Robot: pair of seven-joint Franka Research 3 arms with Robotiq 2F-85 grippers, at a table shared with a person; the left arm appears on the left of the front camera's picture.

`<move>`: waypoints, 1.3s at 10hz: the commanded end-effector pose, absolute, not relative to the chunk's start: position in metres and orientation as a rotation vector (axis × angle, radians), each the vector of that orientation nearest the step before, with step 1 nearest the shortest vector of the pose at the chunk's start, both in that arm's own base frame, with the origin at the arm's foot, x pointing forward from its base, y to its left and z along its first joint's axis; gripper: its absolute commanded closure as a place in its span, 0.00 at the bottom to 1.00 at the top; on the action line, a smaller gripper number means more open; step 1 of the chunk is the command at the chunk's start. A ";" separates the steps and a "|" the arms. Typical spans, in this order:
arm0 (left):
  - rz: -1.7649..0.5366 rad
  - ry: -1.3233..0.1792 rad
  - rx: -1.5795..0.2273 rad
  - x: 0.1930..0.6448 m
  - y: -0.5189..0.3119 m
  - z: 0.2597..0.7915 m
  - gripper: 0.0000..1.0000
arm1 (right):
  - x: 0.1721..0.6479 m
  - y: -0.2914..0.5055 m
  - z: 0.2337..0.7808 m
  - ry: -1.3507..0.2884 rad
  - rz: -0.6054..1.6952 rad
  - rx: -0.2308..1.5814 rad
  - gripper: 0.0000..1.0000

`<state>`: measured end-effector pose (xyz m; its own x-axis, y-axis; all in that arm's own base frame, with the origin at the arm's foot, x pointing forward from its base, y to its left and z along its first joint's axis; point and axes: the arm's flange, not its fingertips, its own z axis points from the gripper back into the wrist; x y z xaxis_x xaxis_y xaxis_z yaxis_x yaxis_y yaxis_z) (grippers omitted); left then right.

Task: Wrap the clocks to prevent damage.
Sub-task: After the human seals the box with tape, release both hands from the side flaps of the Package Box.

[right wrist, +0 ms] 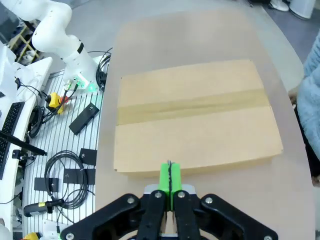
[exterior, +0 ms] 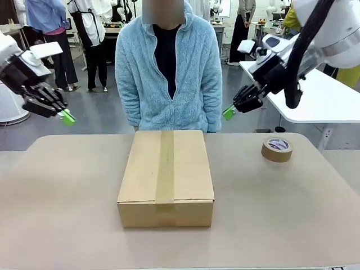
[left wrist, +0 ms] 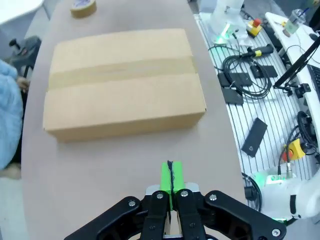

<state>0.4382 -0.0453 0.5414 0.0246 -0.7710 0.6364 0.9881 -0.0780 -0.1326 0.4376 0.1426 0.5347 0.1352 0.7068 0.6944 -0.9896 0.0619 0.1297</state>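
You are looking across a tan table (exterior: 67,185) at a person in a light blue fleece (exterior: 169,73) standing at the far edge, at 12 o'clock from the cardboard box (exterior: 166,177). The box sits at the table's centre, flaps shut, with a strip of brown tape (exterior: 165,169) running along its top seam. The tape roll (exterior: 277,149) lies flat on the table at about 2 o'clock from the box, well apart from it.

Note the left gripper (exterior: 67,117): it hangs in the air at about 10 o'clock from the box, above the table's left edge, its green pads pressed together with nothing between them. In the left wrist view the pads (left wrist: 170,176) meet face to face.

Note the right gripper (exterior: 228,112): it hangs at about 1 o'clock from the box, likewise pressed together and empty.

You cannot tell where the clocks are; no bubble-wrap bundle lies on the table, and the sealed box hides its contents.
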 end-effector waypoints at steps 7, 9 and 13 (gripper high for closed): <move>-1.499 -0.402 -0.627 0.434 -0.037 0.551 1.00 | 0.421 0.143 0.547 -0.521 1.362 0.637 0.99; -1.499 -0.402 -0.627 0.434 -0.037 0.551 1.00 | 0.421 0.143 0.547 -0.521 1.362 0.637 0.99; -1.499 -0.402 -0.627 0.434 -0.037 0.551 1.00 | 0.421 0.143 0.547 -0.521 1.362 0.637 0.99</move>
<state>0.4331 -0.0373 0.5515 0.0679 -0.7949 0.6029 0.9884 -0.0288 -0.1493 0.4181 0.1419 0.5466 0.1580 0.7174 0.6785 -0.9872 0.1009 0.1233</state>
